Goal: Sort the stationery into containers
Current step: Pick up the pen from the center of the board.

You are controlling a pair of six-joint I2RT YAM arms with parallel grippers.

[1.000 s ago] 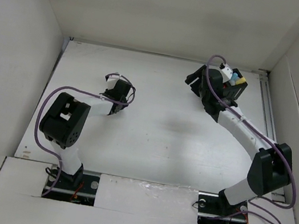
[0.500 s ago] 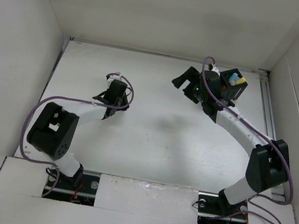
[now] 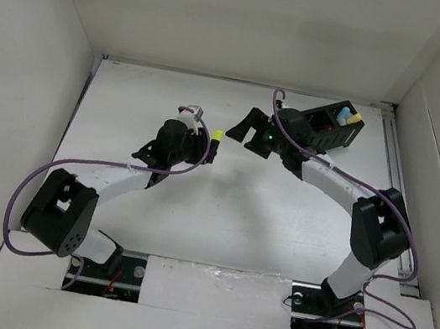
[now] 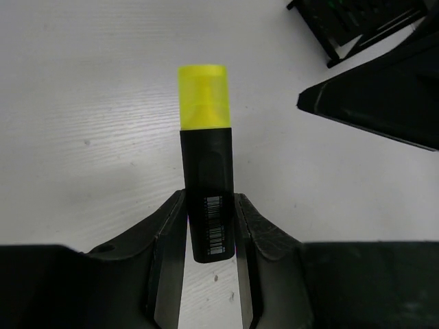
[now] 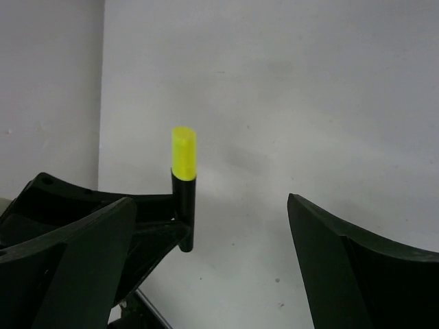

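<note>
My left end effector (image 4: 209, 202) pinches the yellow highlighter (image 4: 206, 161) by its black barrel and has swung it above the surface (image 3: 229, 209) toward centre. My right end effector (image 3: 244, 127), fingers spread, has left the organiser (image 3: 328, 131) to meet it: a handover, probably.

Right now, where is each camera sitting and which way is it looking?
Top external: fixed above and behind, looking down at the table; left arm, right arm and black organiser show.
Left wrist: on the left arm, looking out along the left gripper, whose fingers pinch a yellow highlighter.
Right wrist: on the right arm, looking between its open right gripper at the left gripper.
Shared: all three see the yellow highlighter.
</note>
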